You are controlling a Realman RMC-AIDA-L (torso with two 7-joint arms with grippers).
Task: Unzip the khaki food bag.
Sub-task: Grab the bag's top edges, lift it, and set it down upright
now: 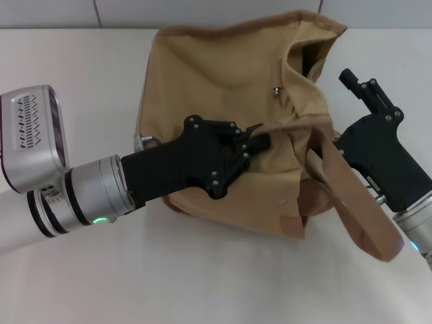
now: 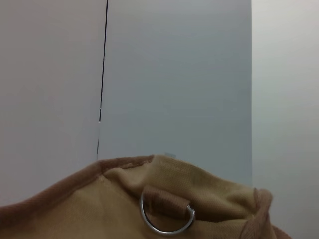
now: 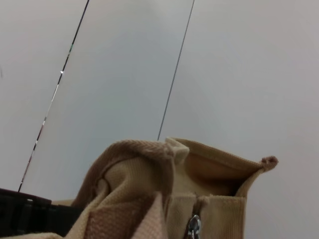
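Note:
The khaki food bag (image 1: 223, 81) sits slumped on the white table (image 1: 74, 61), its top mouth (image 1: 314, 54) gaping open at the far right. A silver zipper pull shows on its upper face. One wide strap handle (image 1: 351, 196) loops down toward the front right. My left gripper (image 1: 258, 140) reaches in from the left and is shut on the bag's fabric where the strap meets the top edge. My right gripper (image 1: 345, 140) is against the bag's right end, one fingertip in plain view. The right wrist view shows the open mouth (image 3: 214, 172) and a silver zipper pull (image 3: 193, 226).
A silver D-ring (image 2: 167, 219) hangs on the bag's end, also seen in the head view (image 1: 142, 142). The left arm's black gripper body (image 3: 30, 216) shows in the right wrist view. A grey panelled wall (image 1: 202, 13) stands behind the table.

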